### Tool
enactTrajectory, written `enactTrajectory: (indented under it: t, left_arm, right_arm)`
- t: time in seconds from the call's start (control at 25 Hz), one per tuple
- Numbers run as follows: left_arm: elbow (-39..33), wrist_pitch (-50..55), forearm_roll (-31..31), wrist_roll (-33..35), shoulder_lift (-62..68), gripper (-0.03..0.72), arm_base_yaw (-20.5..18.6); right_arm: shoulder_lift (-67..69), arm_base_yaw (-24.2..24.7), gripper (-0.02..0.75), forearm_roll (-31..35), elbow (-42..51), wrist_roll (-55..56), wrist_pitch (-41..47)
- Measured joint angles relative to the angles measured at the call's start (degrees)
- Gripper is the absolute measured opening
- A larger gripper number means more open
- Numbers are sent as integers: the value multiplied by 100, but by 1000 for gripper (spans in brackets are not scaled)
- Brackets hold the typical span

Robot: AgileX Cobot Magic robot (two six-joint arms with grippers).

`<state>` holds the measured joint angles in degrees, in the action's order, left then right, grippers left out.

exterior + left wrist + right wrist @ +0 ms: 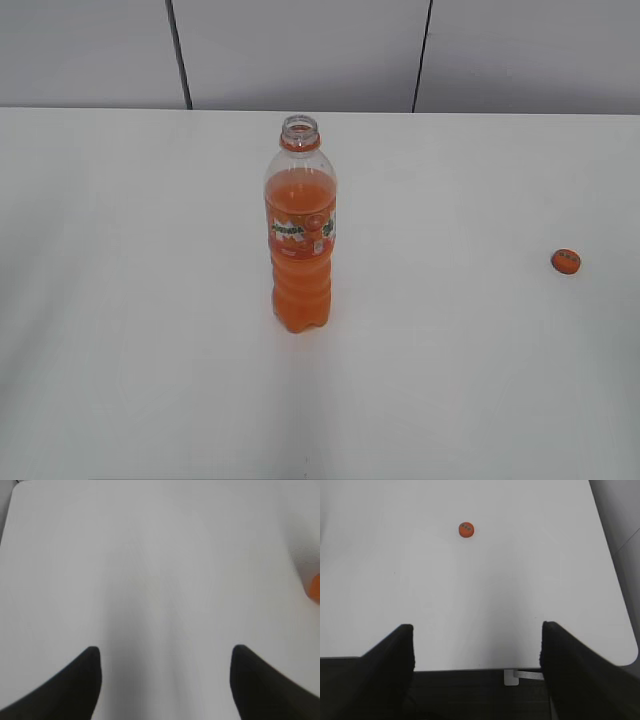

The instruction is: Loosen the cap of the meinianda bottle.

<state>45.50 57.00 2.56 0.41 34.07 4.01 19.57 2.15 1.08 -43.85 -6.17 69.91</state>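
Note:
The meinianda bottle [300, 240] stands upright in the middle of the white table [120, 300], with orange drink inside, an orange neck ring and an open mouth with no cap on it. An orange blur at the right edge of the left wrist view [315, 587] is probably its base. The orange cap [565, 261] lies flat on the table far to the right; it also shows in the right wrist view [466, 529]. My left gripper [165, 652] is open and empty over bare table. My right gripper [477, 645] is open and empty at the table's edge. Neither arm shows in the exterior view.
A grey panelled wall [300, 50] runs behind the table. The right wrist view shows the table's edge [470, 670], its rounded corner [632, 655] and dark floor below.

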Motion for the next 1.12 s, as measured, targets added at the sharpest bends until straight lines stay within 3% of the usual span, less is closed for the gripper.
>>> enactTrajectory:
  t: [0.28,0.52,1.12]
  left_arm:
    - [-556,630,-46,0,-1572,489,0]
    - [-997,1212,-170,0,-2192,489,0]
    - [-1129,625,-256,0,-3443,489,0]
  right_arm:
    - [-791,0,587,-59,830,0,0]
    - [-1507,0,587,-45,968,0,5]
    - [-2010,0,586,-44,970,0,5]
